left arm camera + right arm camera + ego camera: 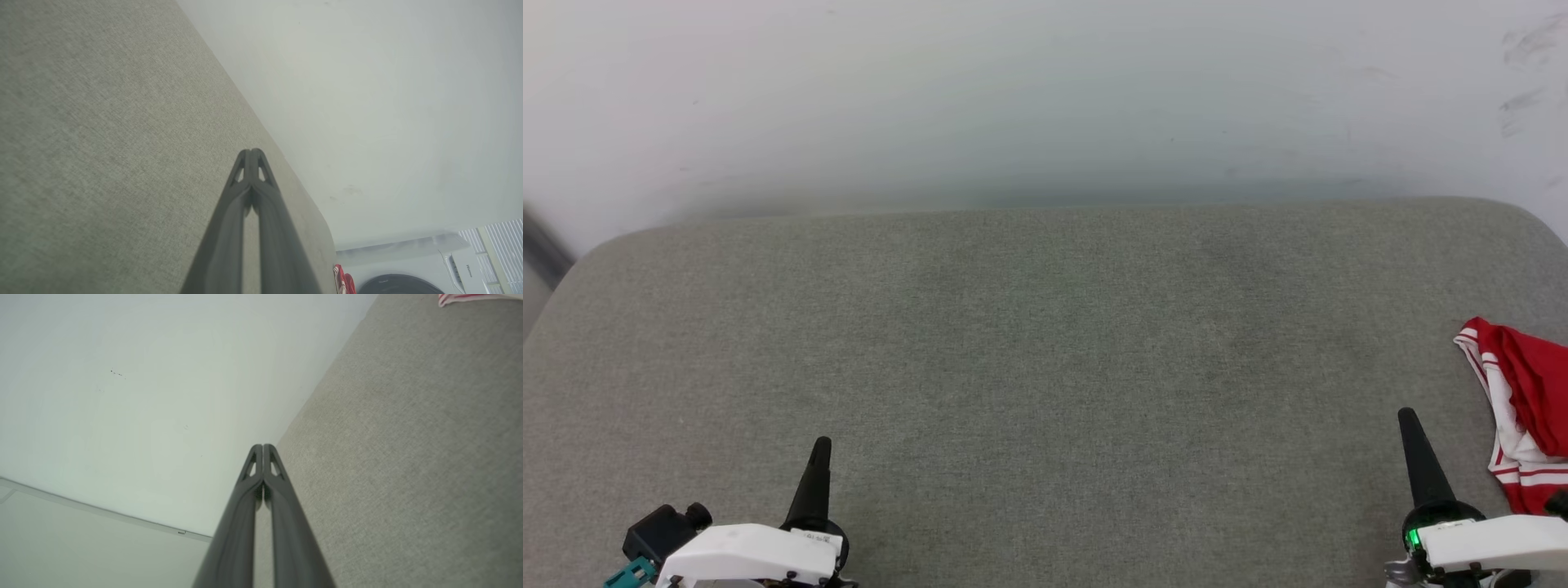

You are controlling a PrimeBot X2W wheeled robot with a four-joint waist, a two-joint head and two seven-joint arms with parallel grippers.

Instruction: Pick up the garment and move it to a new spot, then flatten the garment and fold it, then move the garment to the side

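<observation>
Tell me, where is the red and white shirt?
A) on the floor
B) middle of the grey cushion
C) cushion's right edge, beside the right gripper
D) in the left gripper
C: the garment lies bunched at the grey cushion's right edge, beside the right gripper.

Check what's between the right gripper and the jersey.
Nothing. In the head view, a bare strip of grey cushion lies between the right gripper and the jersey.

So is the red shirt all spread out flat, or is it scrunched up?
Scrunched up. The garment lies in a rumpled heap at the right edge of the grey cushion, red folds over white striped trim.
</observation>
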